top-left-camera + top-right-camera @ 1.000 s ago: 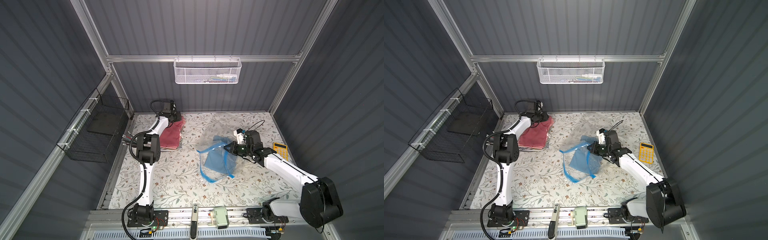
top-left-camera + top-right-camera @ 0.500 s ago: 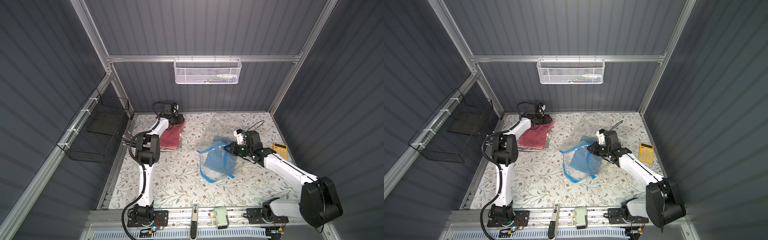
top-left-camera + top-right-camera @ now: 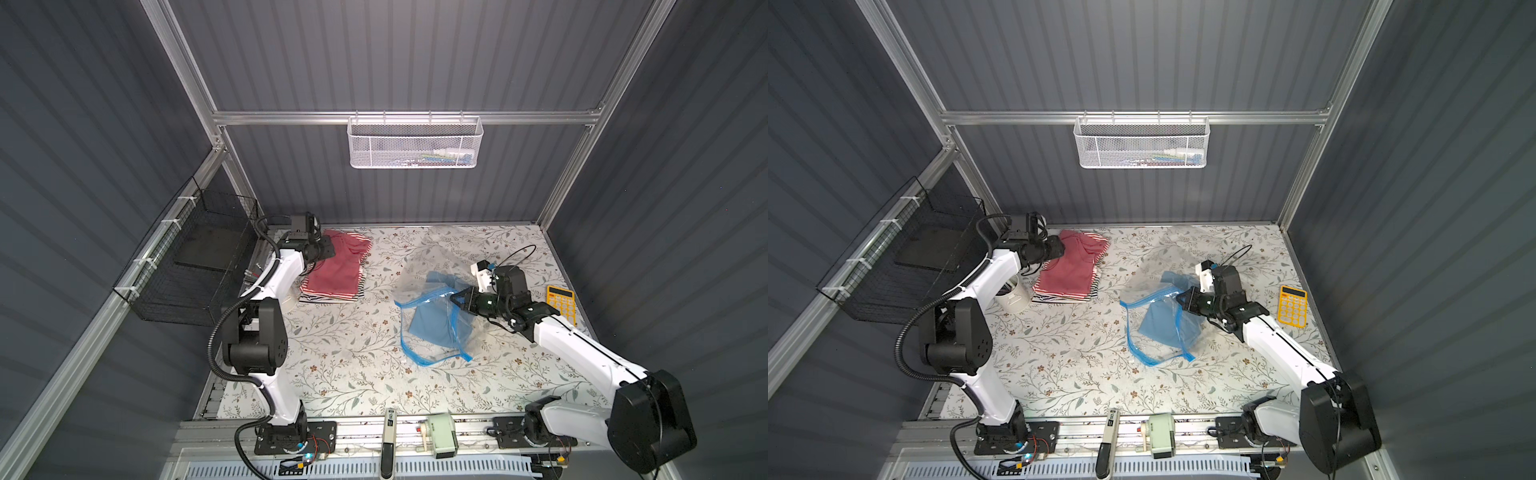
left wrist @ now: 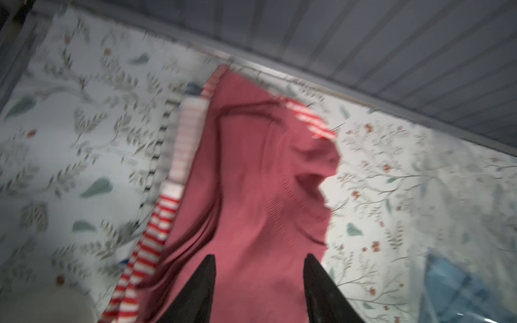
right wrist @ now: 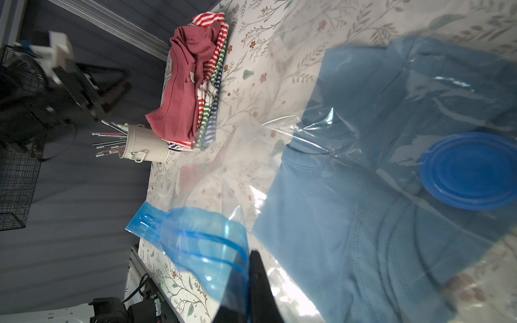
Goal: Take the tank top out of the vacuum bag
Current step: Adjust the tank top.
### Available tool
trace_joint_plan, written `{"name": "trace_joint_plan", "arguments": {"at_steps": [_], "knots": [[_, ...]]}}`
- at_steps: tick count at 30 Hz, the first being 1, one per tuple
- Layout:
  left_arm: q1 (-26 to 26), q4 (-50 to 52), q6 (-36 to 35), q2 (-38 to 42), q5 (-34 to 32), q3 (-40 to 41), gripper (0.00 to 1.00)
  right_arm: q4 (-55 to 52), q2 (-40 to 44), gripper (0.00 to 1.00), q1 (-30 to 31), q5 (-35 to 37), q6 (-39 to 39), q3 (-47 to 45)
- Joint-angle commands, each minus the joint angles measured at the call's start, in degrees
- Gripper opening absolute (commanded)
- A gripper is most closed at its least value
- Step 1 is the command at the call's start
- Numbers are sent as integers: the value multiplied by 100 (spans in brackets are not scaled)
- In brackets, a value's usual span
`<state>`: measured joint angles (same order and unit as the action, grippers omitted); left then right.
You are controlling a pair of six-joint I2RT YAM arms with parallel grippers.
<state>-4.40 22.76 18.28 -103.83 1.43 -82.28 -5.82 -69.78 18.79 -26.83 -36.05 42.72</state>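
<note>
Working table (image 3: pixel 353 353): floral top fills the lower frame in both top views.
Bag (image 3: pixel 417 286): right of centre, crumpled on the table, mouth slack.
Blue top (image 3: pixel 436 324): inside the bag; if this is the tank top, removal is left to do.
Red top (image 3: pixel 336 270): left of centre, outside, on the striped stack (image 3: pixel 328 294); if this is the tank top, the job looks done.
Right gripper (image 3: pixel 456 300): clamped on the bag's blue zip edge.
Left gripper (image 4: pixel 258 260): jaws apart, empty, above the red top.

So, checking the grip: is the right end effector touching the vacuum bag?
Touching. The right wrist view shows the right end effector pinching the vacuum bag at its zip strip.
</note>
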Motion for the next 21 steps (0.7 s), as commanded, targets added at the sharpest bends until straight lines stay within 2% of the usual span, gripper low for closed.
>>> {"name": "trace_joint_plan", "arguments": {"at_steps": [1, 9, 14, 17, 21], "knots": [[72, 190, 261, 85, -422, 424, 52, -15, 126, 0, -23, -7, -60, -109], [203, 248, 330, -318, -776, 529, 54, -76, 289, 0, -17, 54, -86, -197], [256, 281, 321, -348, -727, 366, 56, -147, 344, 0, -19, 66, -77, -179], [256, 227, 175, -158, -359, 287, 56, -186, 362, 0, -16, 105, -76, -176], [247, -110, 222, 697, 331, 647, 55, -192, 389, 0, -15, 108, -64, -167]]}}
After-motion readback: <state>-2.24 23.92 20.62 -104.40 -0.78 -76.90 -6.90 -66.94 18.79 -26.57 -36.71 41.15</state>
